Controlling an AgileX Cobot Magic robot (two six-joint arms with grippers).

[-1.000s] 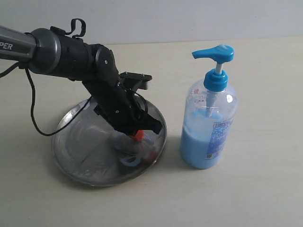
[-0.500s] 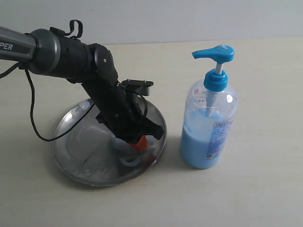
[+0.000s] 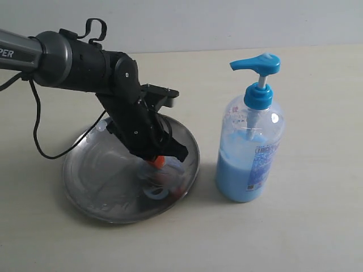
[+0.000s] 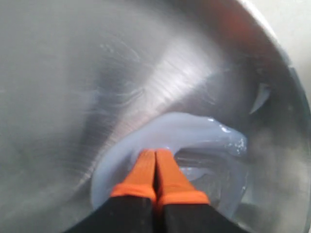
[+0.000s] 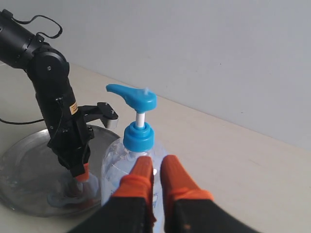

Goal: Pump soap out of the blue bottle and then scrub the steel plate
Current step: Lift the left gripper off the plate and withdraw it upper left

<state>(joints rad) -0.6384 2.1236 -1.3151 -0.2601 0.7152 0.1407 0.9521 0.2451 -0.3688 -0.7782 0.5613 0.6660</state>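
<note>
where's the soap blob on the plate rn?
In the exterior view the soap sits at the right edge of the steel plate, under the left gripper, on the side nearest the blue bottle.

Soap [image 4: 194,133] smears the steel plate [image 3: 91,187] beside the upright blue bottle [image 3: 251,141].

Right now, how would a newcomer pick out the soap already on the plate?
Find the round steel plate left of the blue bottle. Near its bottle-side edge, under the left gripper, lies the soap: a pale blue, opaque smear on dull grey metal.
</note>
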